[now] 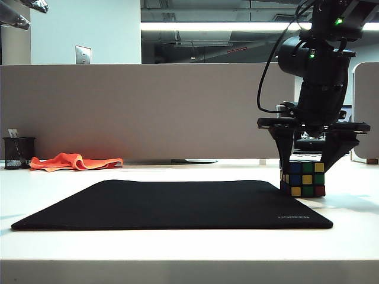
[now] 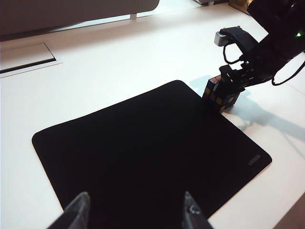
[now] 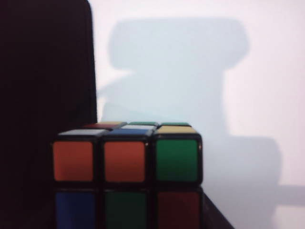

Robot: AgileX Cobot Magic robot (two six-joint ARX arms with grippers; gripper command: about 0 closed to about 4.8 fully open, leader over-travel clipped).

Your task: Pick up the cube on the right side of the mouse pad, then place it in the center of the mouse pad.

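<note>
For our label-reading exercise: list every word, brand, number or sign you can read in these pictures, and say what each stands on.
"UGREEN": small grey lettering on a corner of the black mouse pad, the corner near the cube.
The cube's stickers carry no print.
No other readable text.
</note>
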